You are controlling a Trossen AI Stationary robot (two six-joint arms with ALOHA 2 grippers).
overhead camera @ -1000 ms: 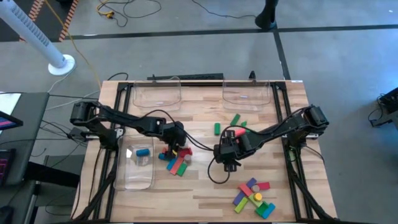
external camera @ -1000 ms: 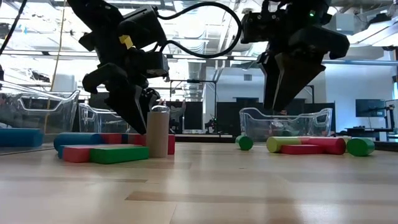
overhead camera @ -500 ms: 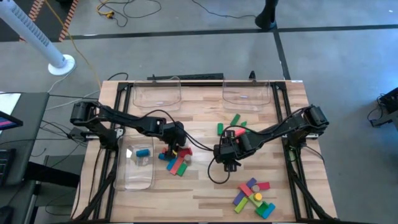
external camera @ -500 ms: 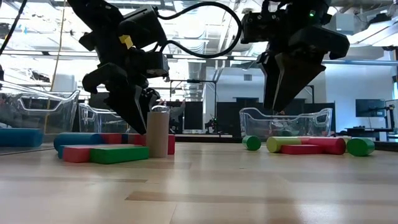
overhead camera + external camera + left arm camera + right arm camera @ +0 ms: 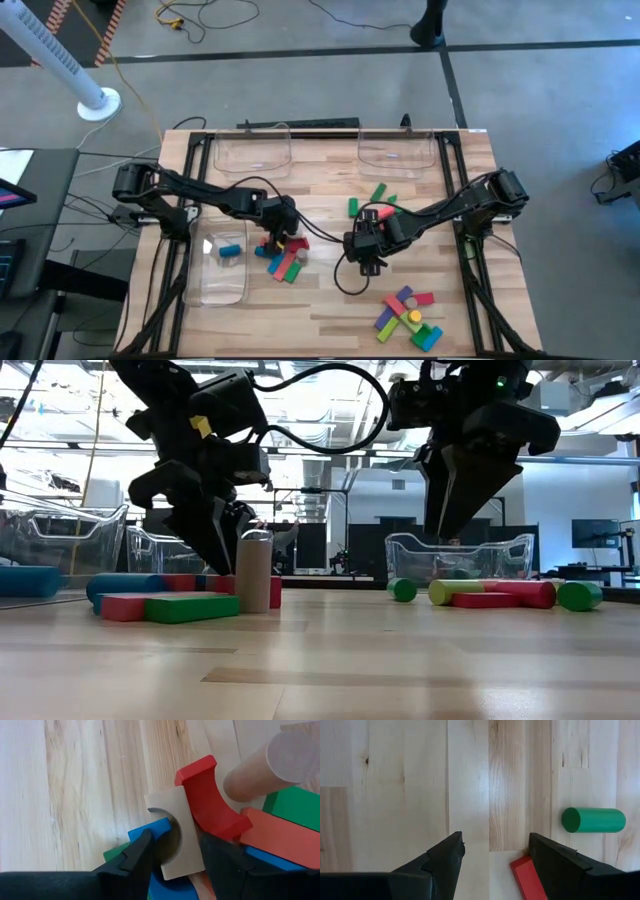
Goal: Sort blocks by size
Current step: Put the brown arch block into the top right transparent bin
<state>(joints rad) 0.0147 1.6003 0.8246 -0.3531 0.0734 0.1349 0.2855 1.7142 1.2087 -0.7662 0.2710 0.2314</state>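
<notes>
1. The high view looks straight down on the whole worktop [image 5: 330, 300] from well above.
2. The low view looks level across the worktop surface.
3. Each wrist view looks closely down at the wood.
4. High and low views share the middle blocks [image 5: 285, 258].

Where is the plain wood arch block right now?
In the left wrist view the wood arch block sits between the left gripper's fingers, beside the red arch, in the centre-left pile.
</notes>
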